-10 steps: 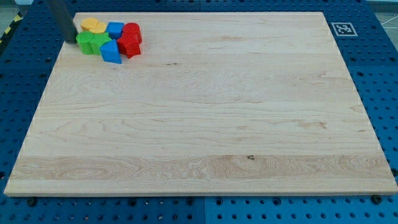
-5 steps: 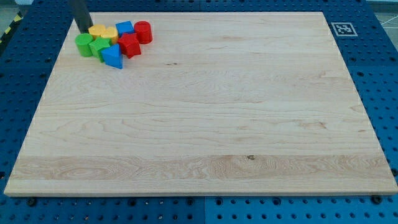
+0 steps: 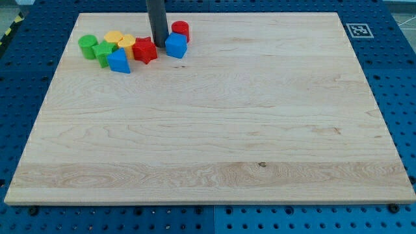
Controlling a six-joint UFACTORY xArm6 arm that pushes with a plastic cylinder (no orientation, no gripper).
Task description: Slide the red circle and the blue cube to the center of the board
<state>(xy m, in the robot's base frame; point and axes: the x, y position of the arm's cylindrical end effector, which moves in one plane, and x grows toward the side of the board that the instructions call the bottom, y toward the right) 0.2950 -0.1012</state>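
Observation:
The red circle (image 3: 181,30) stands near the board's top edge, left of centre. The blue cube (image 3: 175,46) sits just below it, nearly touching. My tip (image 3: 159,45) is down on the board directly left of the blue cube, between it and a red star-shaped block (image 3: 144,50). The rod rises from the tip out of the view's top. Both task blocks lie at the tip's right side, far up and left of the board's middle.
A cluster lies left of the tip: two yellow blocks (image 3: 119,40), a green circle (image 3: 86,45), a green block (image 3: 103,52) and a blue triangular block (image 3: 119,61). A tag marker (image 3: 357,30) sits at the board's top right corner.
My tip swept right along the top of the cluster. The red circle and blue cube were pushed right, away from the other blocks. The red star and yellow blocks shifted right too.

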